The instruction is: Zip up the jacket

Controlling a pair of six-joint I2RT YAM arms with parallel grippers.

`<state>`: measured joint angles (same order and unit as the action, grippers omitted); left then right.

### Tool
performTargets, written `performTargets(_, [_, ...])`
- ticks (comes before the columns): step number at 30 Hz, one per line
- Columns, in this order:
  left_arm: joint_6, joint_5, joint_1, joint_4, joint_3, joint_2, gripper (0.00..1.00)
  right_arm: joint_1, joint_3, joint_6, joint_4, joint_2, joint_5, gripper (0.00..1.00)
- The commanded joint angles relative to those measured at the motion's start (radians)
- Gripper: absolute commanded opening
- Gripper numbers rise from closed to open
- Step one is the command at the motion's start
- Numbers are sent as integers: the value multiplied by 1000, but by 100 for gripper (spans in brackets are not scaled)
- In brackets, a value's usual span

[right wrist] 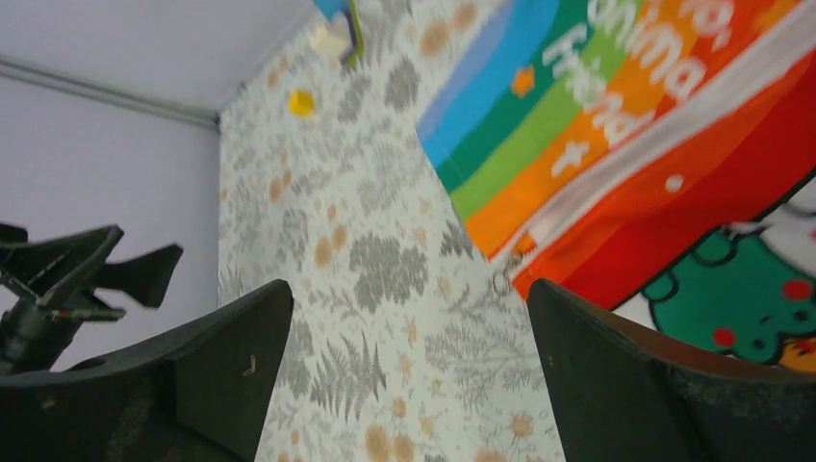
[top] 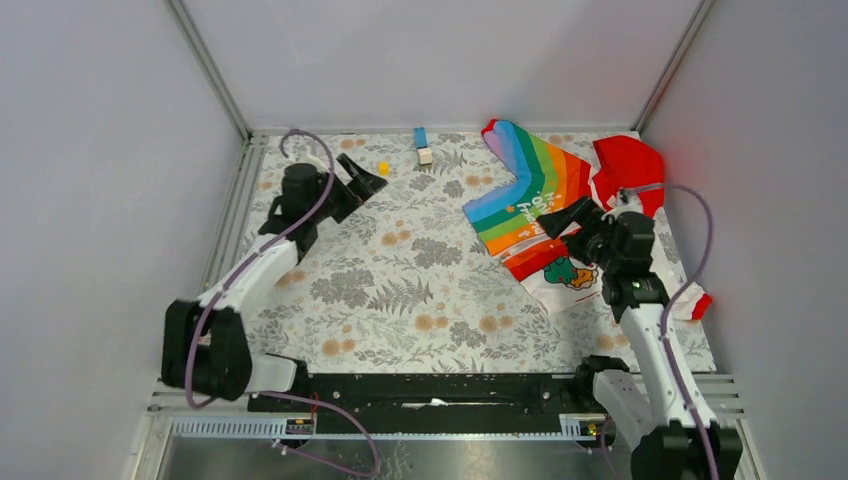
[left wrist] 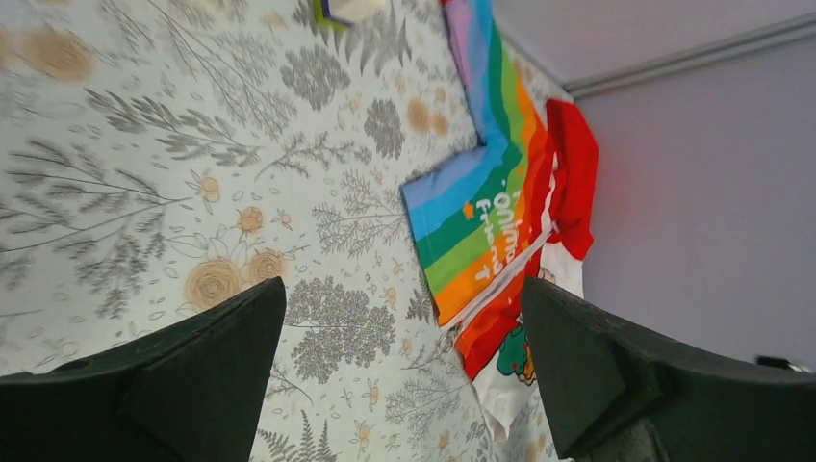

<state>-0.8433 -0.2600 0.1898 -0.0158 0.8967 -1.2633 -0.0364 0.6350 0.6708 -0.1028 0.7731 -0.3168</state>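
The floral table (top: 400,290) bore the jacket (top: 530,200), spread flat at its far right. The right gripper (top: 562,222) hung over the jacket's left edge, jaws wide apart and empty. The left gripper (top: 366,181), equally wide and empty, hung well left of the jacket. A blue-and-white block (top: 422,146) lay near the jacket's sleeve, and a yellow piece (top: 383,167) lay farther left.

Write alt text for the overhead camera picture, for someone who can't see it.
A small rainbow-striped jacket with a red hood lies at the far right of a floral-patterned table, the right gripper open over it. The left gripper is open at far left, near a small yellow piece and a blue-and-white block.
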Motion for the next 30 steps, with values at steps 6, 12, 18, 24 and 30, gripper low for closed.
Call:
performTargets(6, [-92, -86, 168, -358, 169, -448, 98, 242, -96, 190, 250, 277, 69, 99])
performTargets(12, [-68, -119, 239, -439, 357, -684, 94, 342, -74, 295, 293, 454, 239, 75])
performTargets(18, [37, -216, 275, -545, 365, -773, 91, 357, -40, 338, 158, 536, 392, 63])
performTargets(24, [66, -289, 306, -478, 391, -835, 86, 359, -20, 327, 141, 584, 433, 47])
performTargets(30, [72, -295, 325, -451, 415, -884, 80, 364, -4, 350, 159, 658, 408, 38])
